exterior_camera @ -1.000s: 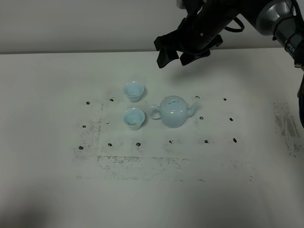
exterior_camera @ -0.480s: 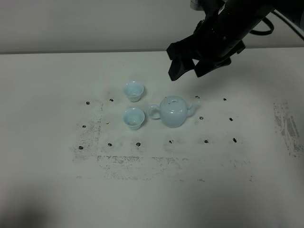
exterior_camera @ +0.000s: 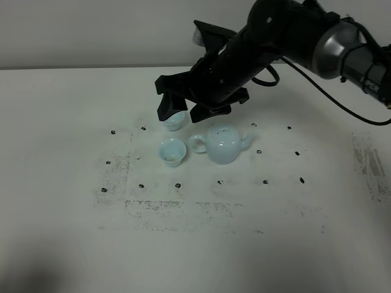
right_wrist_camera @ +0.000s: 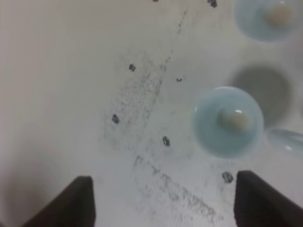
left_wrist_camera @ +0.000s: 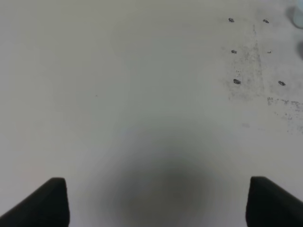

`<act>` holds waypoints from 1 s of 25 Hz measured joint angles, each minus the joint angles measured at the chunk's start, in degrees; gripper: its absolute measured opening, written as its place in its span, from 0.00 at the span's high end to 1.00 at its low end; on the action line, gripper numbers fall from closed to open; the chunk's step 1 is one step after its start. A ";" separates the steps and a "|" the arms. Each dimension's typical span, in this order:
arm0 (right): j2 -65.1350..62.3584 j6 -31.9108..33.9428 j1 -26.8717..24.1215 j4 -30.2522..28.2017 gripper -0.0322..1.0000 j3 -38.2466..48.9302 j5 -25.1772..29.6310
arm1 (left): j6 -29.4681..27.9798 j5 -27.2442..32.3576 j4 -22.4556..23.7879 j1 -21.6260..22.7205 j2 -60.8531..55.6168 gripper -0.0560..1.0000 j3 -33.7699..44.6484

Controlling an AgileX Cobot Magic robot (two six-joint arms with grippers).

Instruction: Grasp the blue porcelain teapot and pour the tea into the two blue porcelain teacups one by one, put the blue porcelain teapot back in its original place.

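Observation:
The blue porcelain teapot (exterior_camera: 223, 144) stands upright on the table, handle toward the two blue porcelain teacups. The near teacup (exterior_camera: 172, 151) sits beside the handle. The far teacup (exterior_camera: 174, 121) is partly covered by my right gripper (exterior_camera: 187, 113), which hovers open high above the cups with nothing between its fingers. The right wrist view looks down on both teacups (right_wrist_camera: 228, 121) (right_wrist_camera: 270, 16), a sliver of the teapot (right_wrist_camera: 288, 141), and the open right gripper (right_wrist_camera: 163, 189). My left gripper (left_wrist_camera: 156, 189) is open over bare table, away from the tea set.
The white table (exterior_camera: 73, 104) carries black dot marks and scuffed grey patches (exterior_camera: 183, 210) around the tea set. The right arm (exterior_camera: 287, 30) reaches in from the upper right, over the area behind the teapot.
My right gripper has swung left and toward the front, from behind and above the teapot to high over the far teacup. It stays open. Teapot and cups have not moved.

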 joint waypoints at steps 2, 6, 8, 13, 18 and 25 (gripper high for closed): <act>2.13 2.74 0.96 -2.37 0.40 -3.25 0.45 | 0.00 0.00 0.00 0.00 0.00 0.26 0.00; 7.04 6.51 3.00 -6.90 0.40 -9.87 2.17 | 0.00 0.00 0.00 0.00 0.00 0.26 0.00; 9.25 7.62 3.81 -7.59 0.40 -13.03 2.28 | 0.00 0.00 0.00 0.00 0.00 0.26 0.00; 13.60 10.55 3.77 -9.34 0.40 -16.39 2.13 | 0.00 0.00 0.00 0.00 0.00 0.26 0.00; 14.77 14.07 3.29 -13.76 0.40 -16.39 2.08 | 0.00 0.00 0.00 0.00 0.00 0.26 0.00; 14.77 16.54 1.80 -15.05 0.40 -16.50 1.04 | 0.00 0.00 0.00 0.00 0.00 0.26 0.00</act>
